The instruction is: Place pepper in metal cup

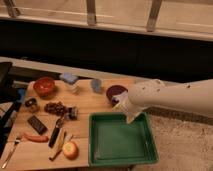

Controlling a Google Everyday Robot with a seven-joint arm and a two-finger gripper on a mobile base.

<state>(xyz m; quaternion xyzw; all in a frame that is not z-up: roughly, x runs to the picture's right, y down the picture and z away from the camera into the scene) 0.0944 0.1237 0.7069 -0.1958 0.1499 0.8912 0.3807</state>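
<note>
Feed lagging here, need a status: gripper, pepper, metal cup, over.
Gripper over green tray's back rim, away from pepper. Pepper lying front left, not in metal cup. Dark block sits between them.

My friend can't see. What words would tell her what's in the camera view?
The robot's gripper hangs over the back edge of a green plastic tray on a wooden table. At the picture's left, the slim red-orange chili pepper lies near the table's front, apart from the small dark metal cup behind it.
</note>
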